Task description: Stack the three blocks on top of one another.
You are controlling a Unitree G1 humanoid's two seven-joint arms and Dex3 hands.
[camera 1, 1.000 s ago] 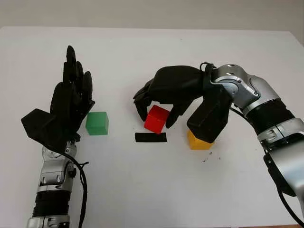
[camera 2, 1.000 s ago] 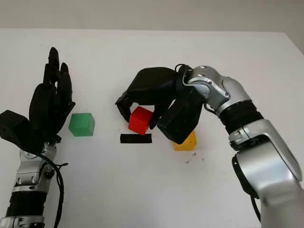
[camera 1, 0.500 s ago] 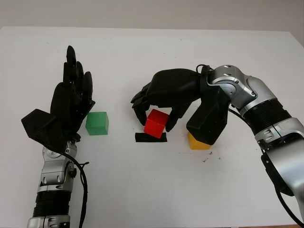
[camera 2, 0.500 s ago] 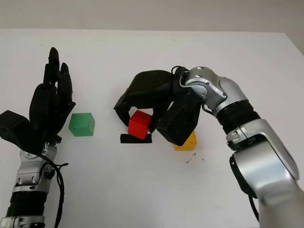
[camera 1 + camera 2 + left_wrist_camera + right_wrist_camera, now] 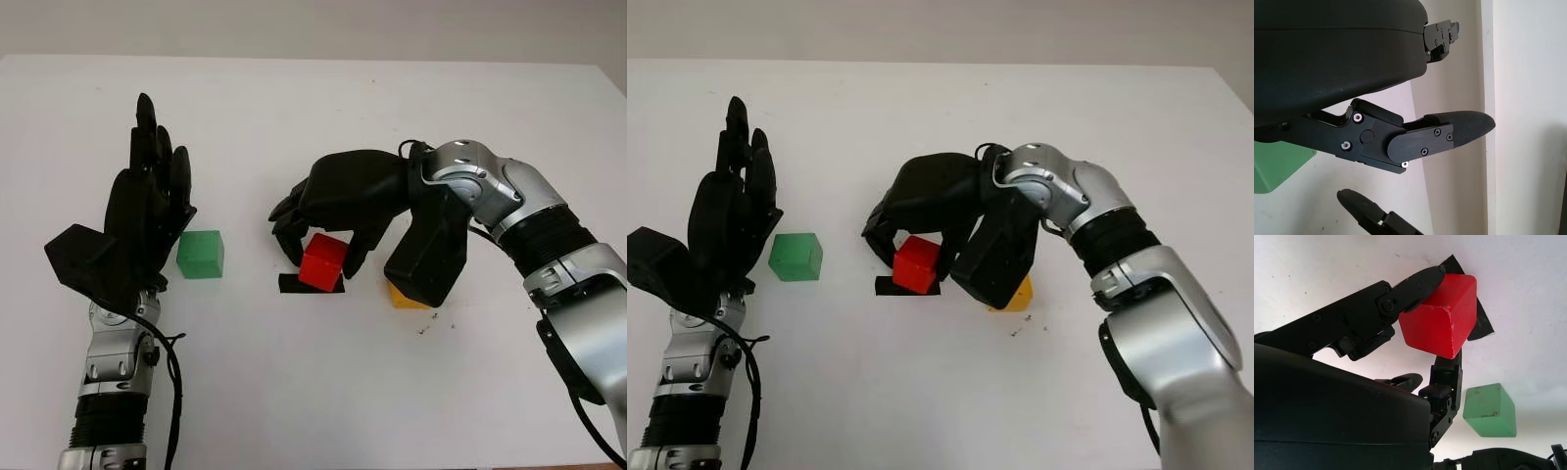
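My right hand is shut on the red block, which hangs low over the black tape mark at the table's middle; its fingers press the block from two sides. The yellow block sits to the right, mostly hidden behind my right wrist. The green block rests on the table to the left, also seen as the green block in the right wrist view. My left hand stands open, raised just left of the green block.
The white table runs to its far edge at the top. My right forearm crosses the right side above the surface.
My right hand has carried the red block down and slightly left, from above the tape mark to just over it. The left hand has not moved.
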